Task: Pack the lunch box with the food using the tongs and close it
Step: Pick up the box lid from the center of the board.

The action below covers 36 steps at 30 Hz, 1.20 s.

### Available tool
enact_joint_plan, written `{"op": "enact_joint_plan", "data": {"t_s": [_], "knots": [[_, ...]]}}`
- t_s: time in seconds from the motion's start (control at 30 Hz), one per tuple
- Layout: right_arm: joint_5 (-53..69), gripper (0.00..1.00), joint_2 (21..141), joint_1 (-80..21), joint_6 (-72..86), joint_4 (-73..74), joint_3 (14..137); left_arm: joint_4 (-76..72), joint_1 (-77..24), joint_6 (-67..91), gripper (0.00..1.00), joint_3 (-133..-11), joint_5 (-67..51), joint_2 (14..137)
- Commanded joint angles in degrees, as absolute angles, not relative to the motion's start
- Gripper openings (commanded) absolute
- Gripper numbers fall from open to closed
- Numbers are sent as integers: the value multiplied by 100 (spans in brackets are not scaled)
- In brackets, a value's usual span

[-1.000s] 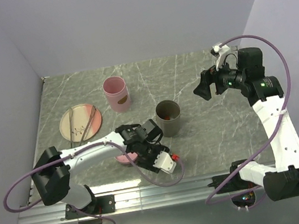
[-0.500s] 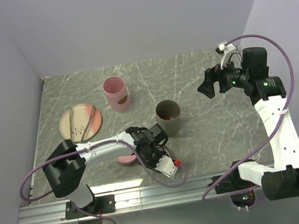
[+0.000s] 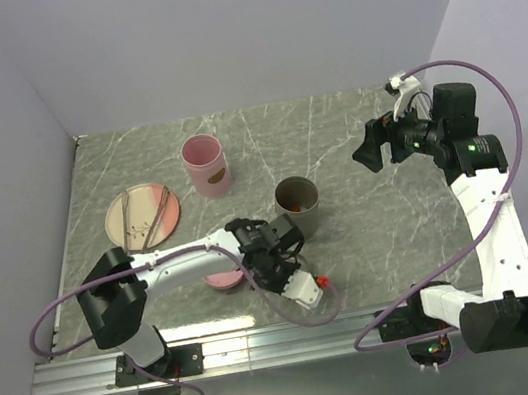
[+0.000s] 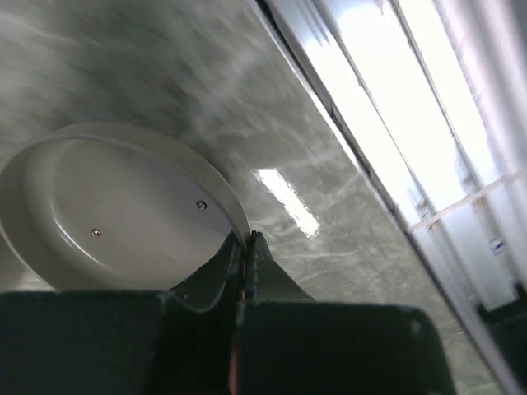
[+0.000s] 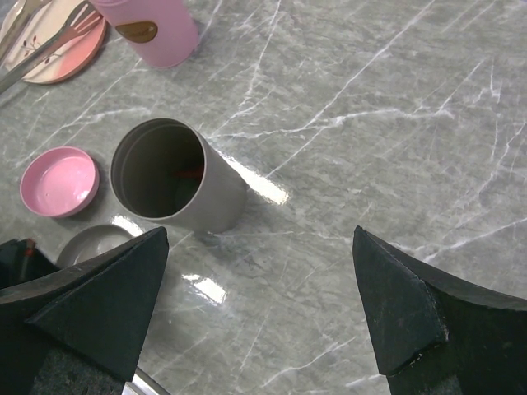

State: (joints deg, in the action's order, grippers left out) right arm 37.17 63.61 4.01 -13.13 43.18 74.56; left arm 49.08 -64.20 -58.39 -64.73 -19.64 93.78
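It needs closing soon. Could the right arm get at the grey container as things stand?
Probably yes: the right gripper hangs open over the table, the grey container upright nearby, nothing between them.

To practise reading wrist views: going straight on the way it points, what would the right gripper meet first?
Probably the bare table beside the grey container; the open right gripper seems to clear it, but depth is unclear.

White shells and black joint housings on the left arm (image 3: 169, 264) and right arm (image 3: 496, 219). Purple cable (image 3: 43, 331) trailing off each. White wrist camera block (image 3: 299, 288), tipped red. Two small green lights (image 3: 472, 147) on the right. Slim dark fingers on the left gripper (image 4: 245, 247), thick matte-black wedges on the right gripper (image 5: 259, 313). Black bases (image 3: 160, 362).
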Motion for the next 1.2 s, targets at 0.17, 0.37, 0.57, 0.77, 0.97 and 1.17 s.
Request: {"op": "enact_joint_plan", "data": {"t_s": [0.17,0.37,0.57,0.77,0.97,1.17], "knots": [[4209,100,6319,676,-1371,4202,7857,5274,-6197,-4536,0,-7909,-3461,8438],[5105,100,6556,1317,-845,4201,8305,4573,-5452,-3500,0,-8096,-4130,7701],[6563,100,6776,1758,560,3456,8236,348,-5247,-2382,0,-6032,-2508,5539],[7348,100,6697,1583,4898,-1205,6673,-1370,-5247,-2715,0,-5353,-1486,5071],[7041,100,6987,329,5493,-1766,6855,-2624,-5308,-3866,1,-4633,-1591,4817],[6812,99,6952,-745,6056,-2698,6803,-3348,-5414,-4824,1,-4061,-1626,4676]]}}
